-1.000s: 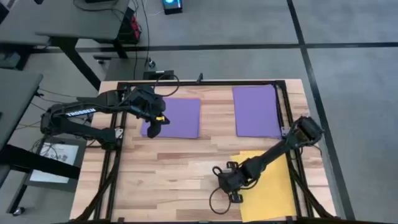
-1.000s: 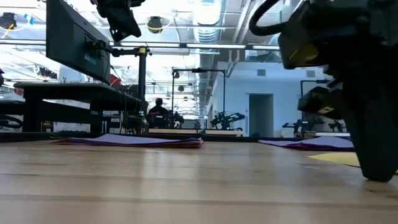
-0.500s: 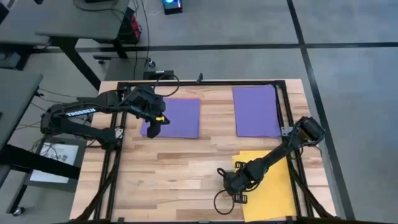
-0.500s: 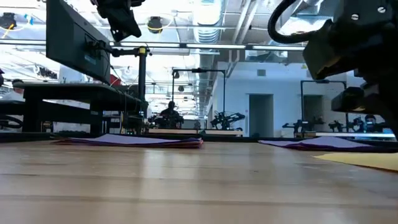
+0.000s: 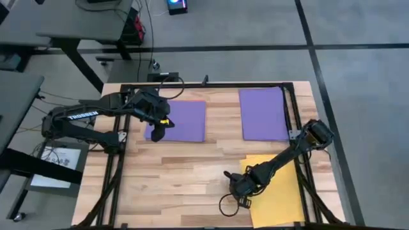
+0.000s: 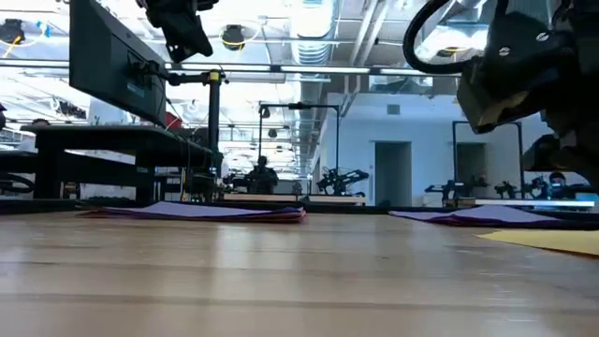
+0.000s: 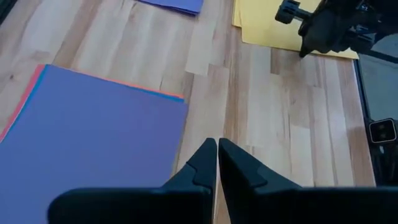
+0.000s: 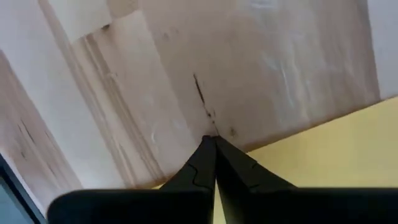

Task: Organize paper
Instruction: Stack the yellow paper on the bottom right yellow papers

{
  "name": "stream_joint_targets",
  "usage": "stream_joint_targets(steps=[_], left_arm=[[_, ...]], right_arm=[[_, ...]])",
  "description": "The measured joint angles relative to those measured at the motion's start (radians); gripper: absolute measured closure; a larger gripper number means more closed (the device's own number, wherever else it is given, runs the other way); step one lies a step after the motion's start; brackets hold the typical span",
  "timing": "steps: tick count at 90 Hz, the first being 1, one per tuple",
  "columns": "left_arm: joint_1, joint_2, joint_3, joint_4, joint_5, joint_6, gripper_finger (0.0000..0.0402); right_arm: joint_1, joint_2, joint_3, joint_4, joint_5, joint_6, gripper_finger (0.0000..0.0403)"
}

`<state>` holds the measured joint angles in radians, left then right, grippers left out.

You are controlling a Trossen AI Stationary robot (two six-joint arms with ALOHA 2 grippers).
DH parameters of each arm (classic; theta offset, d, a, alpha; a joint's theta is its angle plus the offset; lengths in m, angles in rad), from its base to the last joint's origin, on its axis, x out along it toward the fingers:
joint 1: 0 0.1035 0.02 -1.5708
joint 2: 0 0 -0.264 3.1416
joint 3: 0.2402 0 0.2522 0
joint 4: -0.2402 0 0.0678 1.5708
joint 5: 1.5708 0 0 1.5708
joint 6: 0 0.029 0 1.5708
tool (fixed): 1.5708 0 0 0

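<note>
At the lower right of the high view, the right gripper (image 5: 235,190) sits low, fingers pressed together, at the left edge of the yellow sheet (image 5: 275,191) on the wooden table (image 5: 179,172). Farther up, the left gripper (image 5: 157,133), fingers also together and empty, hangs over the left purple stack (image 5: 184,120). Another purple stack (image 5: 263,114) lies at upper right.
</note>
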<state>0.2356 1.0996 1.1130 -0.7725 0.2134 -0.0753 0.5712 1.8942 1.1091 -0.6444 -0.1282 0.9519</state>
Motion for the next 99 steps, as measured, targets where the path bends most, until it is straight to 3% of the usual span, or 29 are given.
stream_joint_targets(steps=[18, 46, 65, 99], left_arm=[[0.0, 0.0, 0.0, 0.002, 0.0, 0.0, 0.04], [0.0, 0.0, 0.0, 0.005, 0.0, 0.029, 0.04], [0.001, 0.0, 0.0, 0.004, -0.01, 0.038, 0.04], [0.002, 0.0, 0.0, -0.001, -0.014, 0.027, 0.04]], right_arm=[[-0.024, -0.012, 0.0, 0.002, -0.017, 0.031, 0.0403], [-0.127, -0.031, 0.032, -0.079, 0.115, -0.372, 0.0403], [-0.221, -0.037, 0.007, -0.057, 0.103, -0.529, 0.0403], [-0.238, -0.041, -0.03, -0.117, 0.072, -0.499, 0.0403]])
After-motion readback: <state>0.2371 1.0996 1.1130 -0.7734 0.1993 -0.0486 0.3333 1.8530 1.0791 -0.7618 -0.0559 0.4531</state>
